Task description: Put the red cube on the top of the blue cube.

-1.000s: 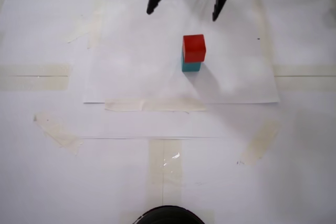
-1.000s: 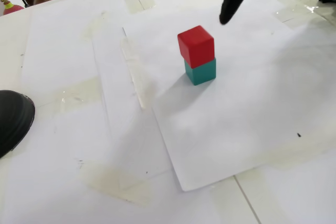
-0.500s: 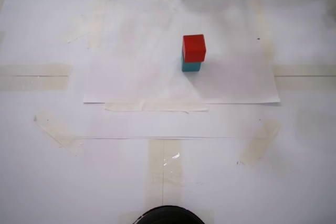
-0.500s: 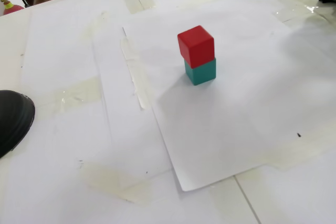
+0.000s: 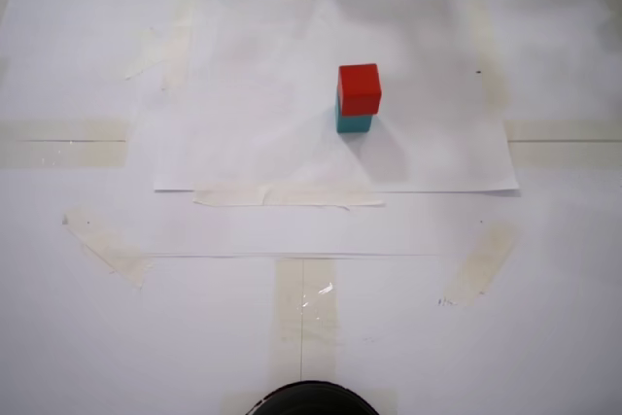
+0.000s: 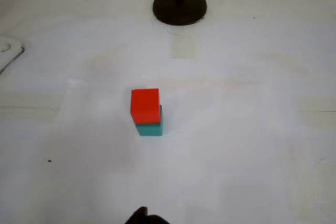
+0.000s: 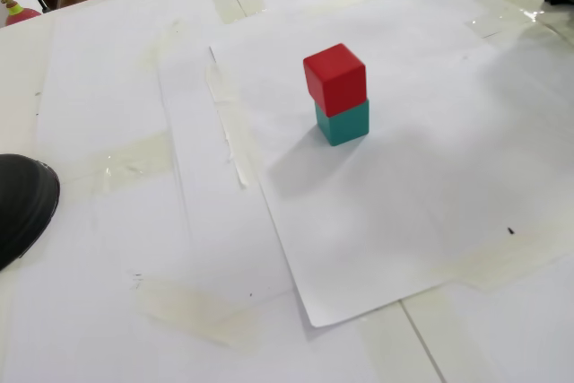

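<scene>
Red cube (image 7: 334,77) sits on blue cube (image 7: 343,122), slightly offset, on a white sheet (image 7: 404,213) taped to the paper-covered table (image 5: 311,318). Black round base (image 6: 179,6) stands beyond. Gripper barely visible at wrist-view bottom edge; it is empty, but whether it is open or shut cannot be told.

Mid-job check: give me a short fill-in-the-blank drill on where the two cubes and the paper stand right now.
1. The red cube rests on top of the ____ cube.
2. The blue cube stands on a sheet of white ____.
3. In the wrist view, the round black base lies ____ the stack in the picture.
4. The number of cubes lying loose beside the stack is ____.

Missing words: blue (teal); paper; above; zero
</scene>
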Available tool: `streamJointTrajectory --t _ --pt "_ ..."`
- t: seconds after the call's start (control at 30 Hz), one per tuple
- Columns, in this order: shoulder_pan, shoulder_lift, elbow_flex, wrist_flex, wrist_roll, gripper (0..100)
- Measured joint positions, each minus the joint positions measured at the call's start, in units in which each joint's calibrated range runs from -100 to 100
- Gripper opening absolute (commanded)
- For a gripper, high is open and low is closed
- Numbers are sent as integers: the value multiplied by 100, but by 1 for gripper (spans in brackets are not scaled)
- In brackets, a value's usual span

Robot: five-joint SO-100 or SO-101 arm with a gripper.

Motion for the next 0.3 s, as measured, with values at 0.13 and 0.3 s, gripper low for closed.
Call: streamJointTrajectory --t 0.13,0.3 --pt "132 -286 416 -163 54 0" --pt "234 -460 913 -472 181 0"
